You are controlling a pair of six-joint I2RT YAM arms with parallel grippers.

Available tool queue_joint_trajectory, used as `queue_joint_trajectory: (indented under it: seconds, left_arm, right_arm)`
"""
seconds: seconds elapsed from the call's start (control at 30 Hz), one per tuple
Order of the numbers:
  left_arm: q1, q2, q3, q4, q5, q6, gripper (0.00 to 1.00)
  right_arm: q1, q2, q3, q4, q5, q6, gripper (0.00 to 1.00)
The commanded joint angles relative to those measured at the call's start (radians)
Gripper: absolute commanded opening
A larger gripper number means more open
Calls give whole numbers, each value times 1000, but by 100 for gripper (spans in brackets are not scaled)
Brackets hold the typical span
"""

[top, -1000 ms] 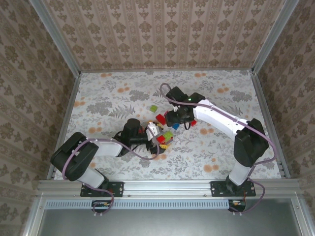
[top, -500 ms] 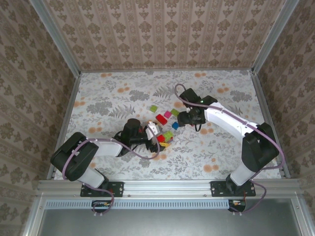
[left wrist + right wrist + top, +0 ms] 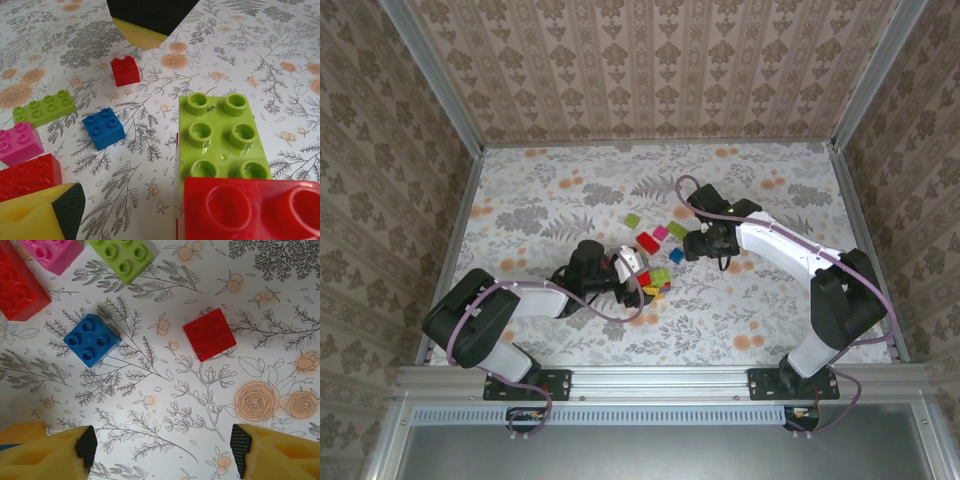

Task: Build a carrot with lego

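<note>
The lego lies mid-table. A stack (image 3: 657, 281) with a light green brick (image 3: 222, 135) and a red brick (image 3: 250, 210) on top stands between my left gripper's (image 3: 642, 280) jaws. It hides the right finger, and bare table shows between it and the left finger (image 3: 40, 215), so this gripper (image 3: 166, 210) is open. My right gripper (image 3: 698, 246) hovers open (image 3: 162, 445) over bare table. Just ahead of it lie a blue brick (image 3: 91, 340) and a small red brick (image 3: 209, 334).
Loose bricks lie between the arms: light green (image 3: 632, 221), red (image 3: 646, 241), magenta (image 3: 661, 232), green (image 3: 677, 229), blue (image 3: 676, 255). A right-gripper finger (image 3: 150, 20) hangs at the top of the left wrist view. Metal rails and patterned walls ring the table.
The right arm has drawn back to the right, uncovering the magenta, green and blue bricks. The left jaws have narrowed a little around the stack.
</note>
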Motion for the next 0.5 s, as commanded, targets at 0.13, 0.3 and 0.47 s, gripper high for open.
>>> queue_joint_trajectory:
  seconds: [0.13,0.3,0.47]
  left_arm:
    - [6,-29,13,29,58,-2,87]
    - [11,-61,-2,62,105,-24,86]
    - [17,-38,3,97,146,-52,85]
  right_arm:
    - [-37,28,-10,64,-3,-64,74]
    - [-52,66,-12,110,-13,-142,75]
    - [-77,91,-15,144,-33,-173,76]
